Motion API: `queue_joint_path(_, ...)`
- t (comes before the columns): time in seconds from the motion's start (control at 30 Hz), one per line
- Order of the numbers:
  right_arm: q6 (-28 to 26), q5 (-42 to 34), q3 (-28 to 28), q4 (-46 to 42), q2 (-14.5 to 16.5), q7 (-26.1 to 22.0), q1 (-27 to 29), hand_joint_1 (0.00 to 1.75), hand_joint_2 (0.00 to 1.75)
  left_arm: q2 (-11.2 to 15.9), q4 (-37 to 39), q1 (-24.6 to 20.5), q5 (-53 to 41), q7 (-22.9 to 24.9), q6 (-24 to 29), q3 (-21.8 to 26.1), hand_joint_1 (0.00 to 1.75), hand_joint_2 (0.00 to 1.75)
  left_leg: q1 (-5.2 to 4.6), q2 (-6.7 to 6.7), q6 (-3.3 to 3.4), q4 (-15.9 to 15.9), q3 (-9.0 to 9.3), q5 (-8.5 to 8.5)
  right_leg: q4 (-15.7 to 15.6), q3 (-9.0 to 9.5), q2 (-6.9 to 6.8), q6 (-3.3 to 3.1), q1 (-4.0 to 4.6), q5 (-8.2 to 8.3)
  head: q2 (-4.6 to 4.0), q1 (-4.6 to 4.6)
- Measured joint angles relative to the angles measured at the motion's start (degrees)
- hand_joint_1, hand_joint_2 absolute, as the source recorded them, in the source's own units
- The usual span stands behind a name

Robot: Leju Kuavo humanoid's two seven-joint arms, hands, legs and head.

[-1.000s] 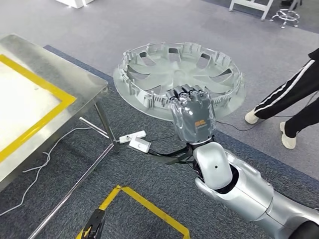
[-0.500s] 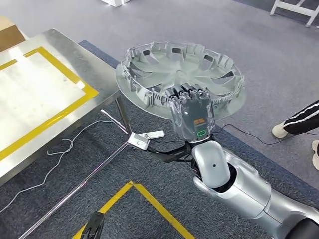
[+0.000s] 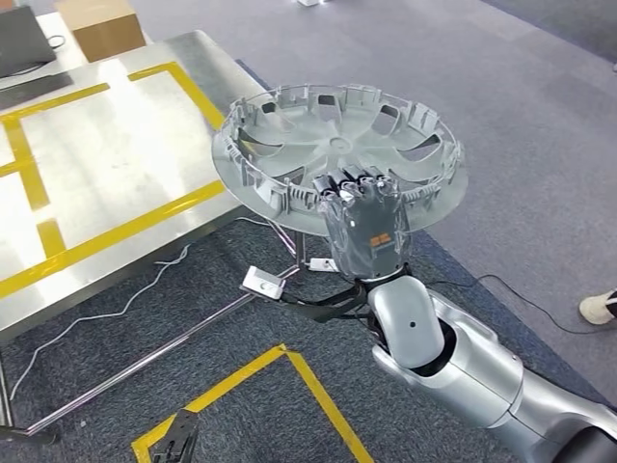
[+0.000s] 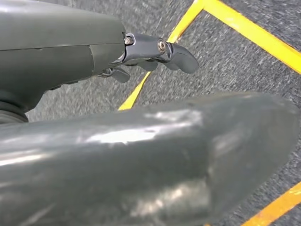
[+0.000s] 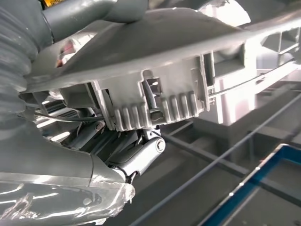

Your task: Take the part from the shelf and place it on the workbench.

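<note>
You see the right hand [image 3: 366, 231] holding the part [image 3: 338, 154], a grey round wheel cover, by its near rim. The fingers [image 3: 342, 183] are curled over the ribbed edge, and the cover is carried almost flat, with its hollow inner side up, in the air above the floor. Its far left edge stands over the corner of the bench [image 3: 109, 164]; whether it touches the bench, you cannot tell. In the right wrist view the fingers [image 5: 142, 155] press under the toothed rim of the part [image 5: 160, 103].

The bench is a steel surface at the left, shiny and a little scratched, with yellow tape [image 3: 131, 231] that marks rectangles on it. On its far end stand a brown cardboard box [image 3: 102, 29] and a dark flat thing [image 3: 25, 39]. Thin metal legs and bars [image 3: 167, 342] go under it.

The floor is dark grey carpet [image 3: 240, 415] with yellow tape lines [image 3: 312, 386], and lighter grey carpet [image 3: 531, 125] lies further away. A white cable [image 3: 109, 309] and a small white box [image 3: 263, 283] lie on the floor below the bench. At the right edge you see a person's shoe [image 3: 598, 307].

The left hand [image 4: 156, 52] hangs over the carpet, its fingers apart and holding nothing.
</note>
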Motion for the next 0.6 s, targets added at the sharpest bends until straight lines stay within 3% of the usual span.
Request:
queue_joint_path(0.07,0.0,0.0,0.0,0.1,0.0,0.0,0.1,1.75,1.75,0.0,0.0,0.1,0.0,0.0,0.0,0.0,0.00,0.00,0.01,-1.76,0.04,0.0,0.06,0.01,5.3,-3.16,0.75,-0.01,0.01,-1.08,0.00,0.10)
queue_joint_path(0.1,0.0,0.0,0.0,0.1,0.0,0.0,0.2,1.75,1.75,0.0,0.0,0.2,0.0,0.0,0.0,0.0,0.00,0.00,0.02,-2.66,0.03,0.0,0.12,0.01,4.7,-3.31,0.88,-0.10,0.00,0.05,0.00,0.11)
queue_joint_path(0.17,0.0,0.0,0.0,0.1,0.0,0.0,0.2,1.75,1.75,0.0,0.0,0.2,0.0,0.0,0.0,0.1,0.00,0.00,0.13,-4.45,-0.10,0.0,0.26,0.00,-2.0,-0.64,2.03,-0.29,-0.21,4.35,0.00,0.12)
queue_joint_path(0.2,0.0,0.0,0.0,0.1,0.0,0.0,0.2,1.75,1.75,0.0,0.0,0.2,0.0,0.0,0.0,0.1,0.00,0.00,0.12,-5.26,-0.32,0.1,0.22,-0.01,-6.0,1.23,3.34,-0.36,-0.44,5.96,0.00,0.14)
queue_joint_path(0.27,-0.1,0.0,0.0,0.1,0.0,-0.1,0.2,1.75,1.75,0.1,0.0,0.2,0.0,0.0,0.0,0.1,0.00,0.00,0.21,-6.55,-0.96,0.2,-0.12,0.15,-10.4,3.48,5.26,-0.49,-0.72,7.05,0.00,0.11)
queue_joint_path(0.33,-0.2,0.0,0.0,0.2,0.1,-0.1,0.1,1.75,1.75,0.2,0.0,0.4,0.0,0.0,0.0,0.1,0.00,0.00,0.42,-7.62,-1.69,0.0,-0.49,0.46,-10.8,3.81,4.90,-0.96,-0.68,6.92,0.00,0.07)
queue_joint_path(0.37,-0.2,0.0,0.0,0.2,0.1,-0.2,0.2,1.75,1.75,0.3,0.0,0.6,0.0,0.0,0.0,0.1,0.00,0.00,0.39,-7.36,-2.01,0.1,-0.61,0.40,-11.0,3.86,4.33,-1.30,-0.70,7.01,0.00,0.08)
queue_joint_path(0.43,-0.2,0.0,0.0,0.2,0.2,-0.1,0.2,1.75,1.75,0.3,0.0,0.7,0.0,0.0,0.0,0.1,0.00,0.00,0.11,-4.56,-2.60,2.5,-1.79,-1.31,-11.2,4.03,3.02,-2.02,-0.85,7.18,0.00,-0.36)
queue_joint_path(0.5,-0.2,0.0,0.0,0.2,0.3,-0.1,0.3,1.75,1.75,0.3,0.0,0.6,0.0,0.0,0.0,0.1,0.00,0.00,0.01,-1.15,-3.07,9.2,-4.90,-4.98,-11.3,4.10,1.62,-2.45,-0.72,7.14,0.00,-0.78)
queue_joint_path(0.57,-0.2,0.0,0.0,0.2,0.3,0.0,0.4,1.75,1.75,0.3,0.0,0.6,0.0,0.0,0.0,0.1,0.00,0.00,0.14,-0.17,-3.30,15.5,-7.72,-7.19,-11.3,4.14,0.09,-2.56,-0.62,7.03,0.00,-0.79)
queue_joint_path(0.6,-0.2,0.0,0.0,0.3,0.3,-0.1,0.4,1.75,1.75,0.3,0.0,0.6,0.0,0.0,0.0,0.1,0.00,0.00,0.19,-0.03,-3.33,16.0,-7.86,-6.78,-11.3,4.19,-0.67,-2.56,-0.61,6.97,0.00,-0.79)
